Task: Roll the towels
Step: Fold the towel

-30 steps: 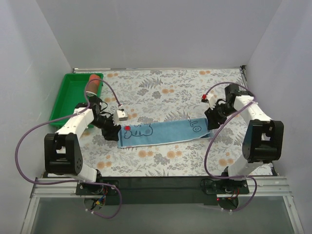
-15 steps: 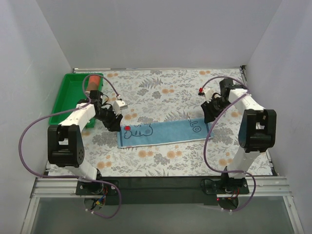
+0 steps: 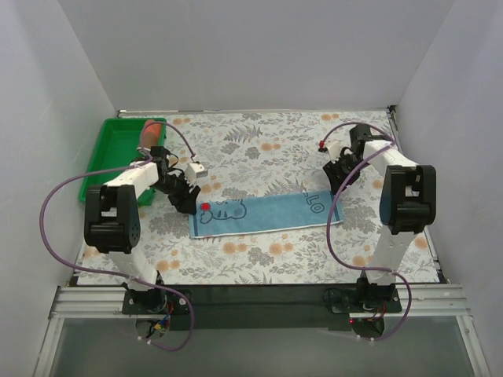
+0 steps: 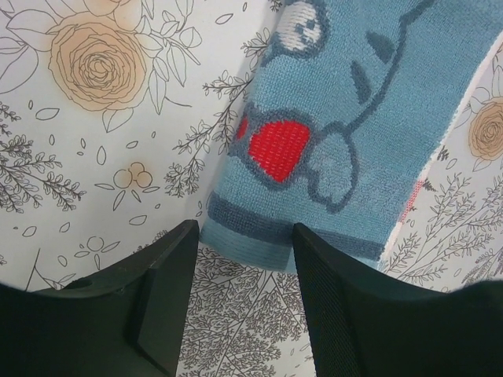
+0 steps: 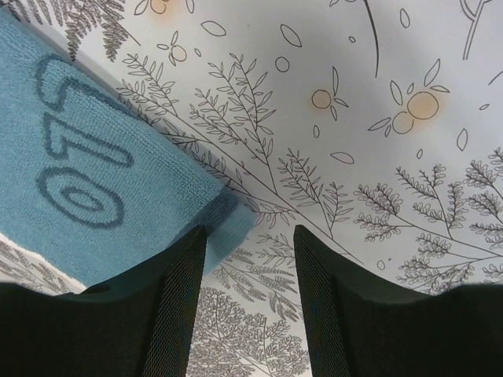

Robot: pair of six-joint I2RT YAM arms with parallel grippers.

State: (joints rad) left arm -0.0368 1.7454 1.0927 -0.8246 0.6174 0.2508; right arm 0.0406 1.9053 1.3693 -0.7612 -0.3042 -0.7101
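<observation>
Towel (image 3: 266, 212) flat; left tool (image 3: 185, 202), right tool (image 3: 336, 182) now down at ends.

The left arm (image 3: 130, 182) and the right arm (image 3: 393, 169) have white shells with black joint blocks. A purple cable (image 3: 42, 220) loops from each. A pale boxy camera (image 3: 196, 169) sits at the left wrist. The left gripper (image 4: 245, 232) and right gripper (image 5: 251, 236) have black fingers (image 4: 161, 290) with finely ribbed inner faces.
</observation>
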